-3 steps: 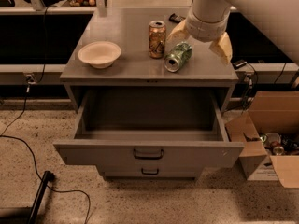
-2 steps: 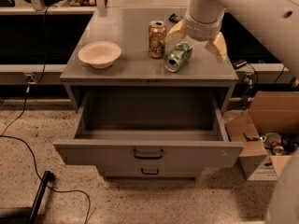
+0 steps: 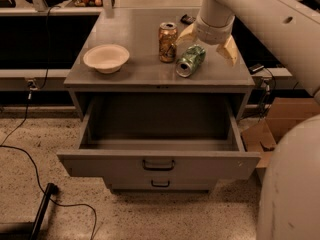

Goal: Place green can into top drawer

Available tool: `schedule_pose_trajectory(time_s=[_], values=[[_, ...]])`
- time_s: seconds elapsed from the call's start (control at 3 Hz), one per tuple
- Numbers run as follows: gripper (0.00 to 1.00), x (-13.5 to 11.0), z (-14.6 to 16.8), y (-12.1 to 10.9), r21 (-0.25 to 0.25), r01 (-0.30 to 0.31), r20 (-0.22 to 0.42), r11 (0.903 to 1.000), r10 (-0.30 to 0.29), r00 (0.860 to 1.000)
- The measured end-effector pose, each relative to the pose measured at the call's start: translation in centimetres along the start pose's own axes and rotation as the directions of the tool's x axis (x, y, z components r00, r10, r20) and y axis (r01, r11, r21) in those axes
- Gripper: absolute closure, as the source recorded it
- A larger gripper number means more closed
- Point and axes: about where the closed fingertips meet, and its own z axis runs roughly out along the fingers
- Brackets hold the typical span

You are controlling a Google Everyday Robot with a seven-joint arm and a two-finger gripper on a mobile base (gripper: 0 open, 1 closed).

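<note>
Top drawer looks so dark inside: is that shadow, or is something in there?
Camera view: just shadow; the cabinet top shades the top drawer, and nothing shows inside. Camera view: dim, warm light reaches the green can, lying on its side below the open gripper.

Plastic end effector (image 3: 208,41) over shiny green can (image 3: 191,60)

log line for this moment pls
tool: open, over green can | green can: lying on cabinet top, not gripped | top drawer: pulled open, can not in
</note>
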Motion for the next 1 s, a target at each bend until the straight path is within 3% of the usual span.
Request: schedule_pose_trajectory(time_s=[1.0], values=[[0.00, 0.3, 4.1, -1.0, 0.012, -0.001, 0.054, 0.9999, 0.000, 0.999]])
